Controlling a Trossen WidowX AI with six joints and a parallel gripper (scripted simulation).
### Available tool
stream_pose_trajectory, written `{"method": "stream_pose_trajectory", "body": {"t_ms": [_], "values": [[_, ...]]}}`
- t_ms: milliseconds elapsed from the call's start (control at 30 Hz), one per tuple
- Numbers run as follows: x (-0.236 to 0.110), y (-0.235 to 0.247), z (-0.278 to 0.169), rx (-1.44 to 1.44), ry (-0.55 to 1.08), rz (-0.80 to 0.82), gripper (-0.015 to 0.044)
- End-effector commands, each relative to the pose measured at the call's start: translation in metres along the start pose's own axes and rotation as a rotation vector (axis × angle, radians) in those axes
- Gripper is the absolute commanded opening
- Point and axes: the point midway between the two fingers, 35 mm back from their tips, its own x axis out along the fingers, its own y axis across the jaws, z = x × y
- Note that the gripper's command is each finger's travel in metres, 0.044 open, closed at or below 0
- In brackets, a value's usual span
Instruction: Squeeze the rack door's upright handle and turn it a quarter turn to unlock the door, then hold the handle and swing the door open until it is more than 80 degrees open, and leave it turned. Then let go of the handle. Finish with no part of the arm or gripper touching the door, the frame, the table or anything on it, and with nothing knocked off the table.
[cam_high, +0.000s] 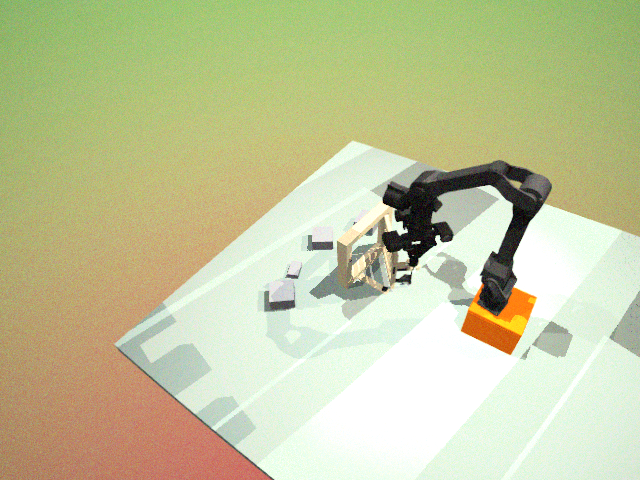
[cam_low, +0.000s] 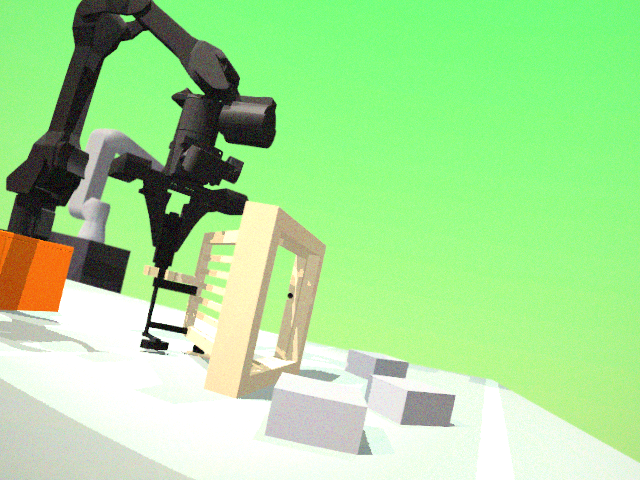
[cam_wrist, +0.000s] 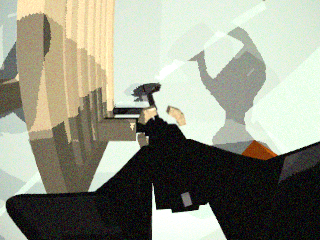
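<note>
The pale wooden frame (cam_high: 343, 263) (cam_low: 248, 310) stands upright on the table. Its slatted door (cam_low: 202, 258) (cam_wrist: 90, 60) is swung well out from the frame on the arm's side; I cannot read the exact angle. The handle (cam_low: 151, 310) is a thin dark upright bar, joined by two short dark arms on the door's side. My gripper (cam_high: 413, 259) (cam_low: 162, 260) (cam_wrist: 167, 148) points down and is shut on the handle near its upper end. The fingers hide the gripped part, and the handle's turn is hard to judge.
Several grey blocks, among them one block (cam_high: 322, 237), a larger one (cam_high: 281, 294) (cam_low: 316, 413) and a small one (cam_high: 294, 269), lie on the side of the frame away from the arm. The arm stands on an orange base (cam_high: 498, 320) (cam_low: 46, 273). A pale second arm (cam_low: 95, 175) shows behind it.
</note>
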Motion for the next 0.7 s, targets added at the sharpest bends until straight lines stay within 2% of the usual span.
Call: {"method": "stream_pose_trajectory", "body": {"t_ms": [0,667], "values": [[0.000,-0.008,0.002,-0.082,-0.007,0.004,0.0016],[0.000,-0.047,0.016,-0.335,-0.008,-0.001,0.0016]]}}
